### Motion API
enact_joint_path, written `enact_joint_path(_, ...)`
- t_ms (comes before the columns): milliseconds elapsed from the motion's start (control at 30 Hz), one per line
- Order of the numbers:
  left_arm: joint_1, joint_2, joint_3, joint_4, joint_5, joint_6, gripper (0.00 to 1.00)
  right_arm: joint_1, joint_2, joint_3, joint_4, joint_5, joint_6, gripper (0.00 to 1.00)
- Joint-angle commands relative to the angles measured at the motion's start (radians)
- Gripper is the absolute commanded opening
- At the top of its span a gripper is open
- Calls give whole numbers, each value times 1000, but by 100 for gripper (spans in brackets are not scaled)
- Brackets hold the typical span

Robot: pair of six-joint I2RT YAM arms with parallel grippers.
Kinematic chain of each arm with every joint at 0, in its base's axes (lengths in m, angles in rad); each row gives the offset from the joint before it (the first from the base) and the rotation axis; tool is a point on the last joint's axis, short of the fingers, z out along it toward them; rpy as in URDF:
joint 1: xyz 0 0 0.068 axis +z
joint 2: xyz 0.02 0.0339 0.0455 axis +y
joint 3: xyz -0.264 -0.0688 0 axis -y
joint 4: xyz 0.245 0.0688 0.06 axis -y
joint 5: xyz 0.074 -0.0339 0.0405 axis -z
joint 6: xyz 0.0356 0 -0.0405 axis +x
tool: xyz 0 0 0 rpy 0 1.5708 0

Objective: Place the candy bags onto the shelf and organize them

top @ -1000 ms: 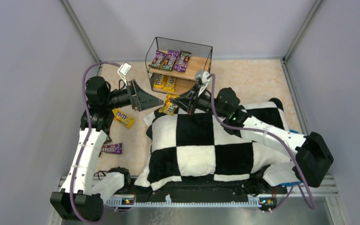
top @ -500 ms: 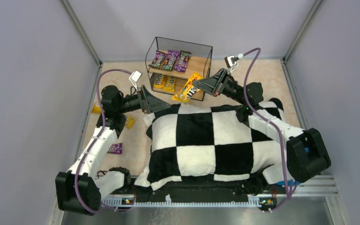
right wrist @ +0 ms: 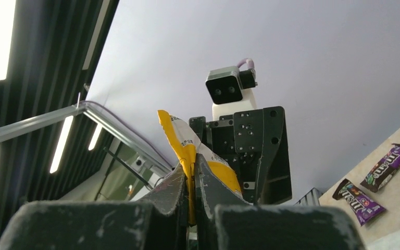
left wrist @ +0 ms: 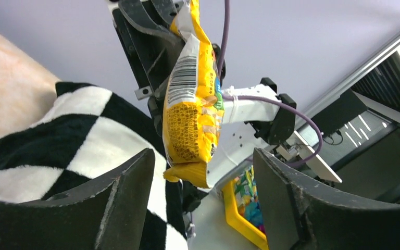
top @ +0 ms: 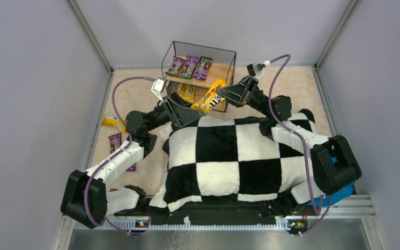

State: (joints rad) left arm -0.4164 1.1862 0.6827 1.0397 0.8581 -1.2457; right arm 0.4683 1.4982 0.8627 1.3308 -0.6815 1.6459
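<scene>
- Gripping a yellow candy bag [top: 208,99] by one end, the right gripper [top: 220,95] has its jaws clamped on the wrapper. The right wrist view shows the fingers [right wrist: 174,187] pinched tight on the bag's edge.
- The held bag hangs in the air just on the near side of the shelf [top: 220,69], by its lower board and over the far edge of the checkered cushion [top: 224,156].
- The left gripper [top: 195,112] has its jaws apart and points at the held bag. In the left wrist view the bag hangs in the gap between the fingers [left wrist: 120,203]. I cannot tell whether it lies inside the tips or beyond them.
- On the shelf's upper board, three purple bags [top: 190,66] lie in a row.
- On the lower board, yellow bags [top: 187,92] sit toward the left.
- On the table [top: 286,86], left side, lie a loose yellow bag [top: 112,122] and two loose purple bags [top: 115,141], beside the left arm.
</scene>
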Motion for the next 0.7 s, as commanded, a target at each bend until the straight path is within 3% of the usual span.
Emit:
enact_joint_path(0,-15,-38,-42,189,-139,-14,72,-3,-57,-24,66,49,2,0)
enact_joint_path(467,-77,-45,-46,116,-226,16,22,-3,-67,-82,71,157,-12,0)
enact_joint_path(667,-75,-77,-46,-39,-282,58,2,-10,-89,-100,13,139,-68,21)
